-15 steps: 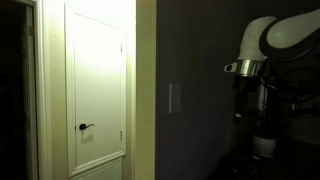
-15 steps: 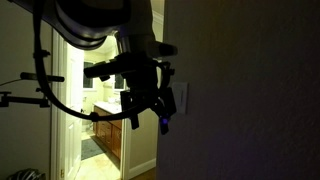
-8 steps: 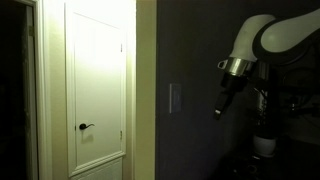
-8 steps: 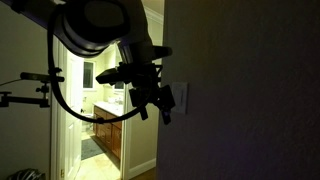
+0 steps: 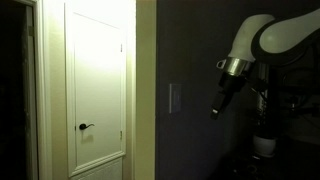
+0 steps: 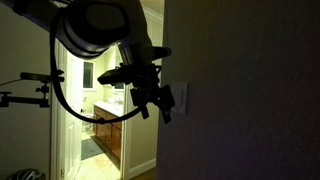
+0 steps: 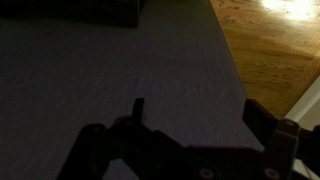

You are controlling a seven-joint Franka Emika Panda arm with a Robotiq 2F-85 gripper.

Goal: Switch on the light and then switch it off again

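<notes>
The dark robot gripper [image 5: 216, 108] hangs near the small pale upright rectangular switch plate [image 5: 175, 98] on the dark wall [image 5: 200, 45], apart from it. In the wrist view its fingers [image 7: 137, 108] seem spread. I judge this is the approach for switching on; next comes a straight push on the plate.

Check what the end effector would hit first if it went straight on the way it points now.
Probably the grey surface below: the end effector slants down toward it, nothing shows between. Exact contact spot unclear in this dim light.
</notes>
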